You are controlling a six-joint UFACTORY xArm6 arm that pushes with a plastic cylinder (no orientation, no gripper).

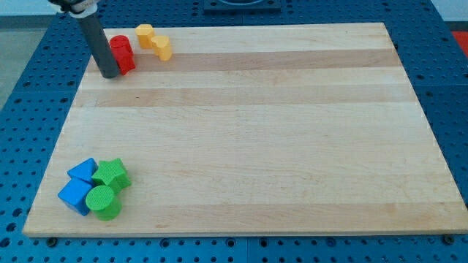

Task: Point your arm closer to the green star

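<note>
The green star (112, 174) lies near the board's bottom-left corner, in a tight cluster with a green cylinder (103, 202), a blue triangle (83, 171) and a blue cube (75, 196). My rod comes down at the view's top left; my tip (109, 74) rests on the board just left of the red block (122, 54), touching or nearly touching it. The tip is far from the green star, about half the board's depth above it in the view.
A yellow block (153, 41) lies at the top left, just right of the red block. The wooden board (248, 131) sits on a blue perforated table (29, 88); its left edge runs close to the cluster.
</note>
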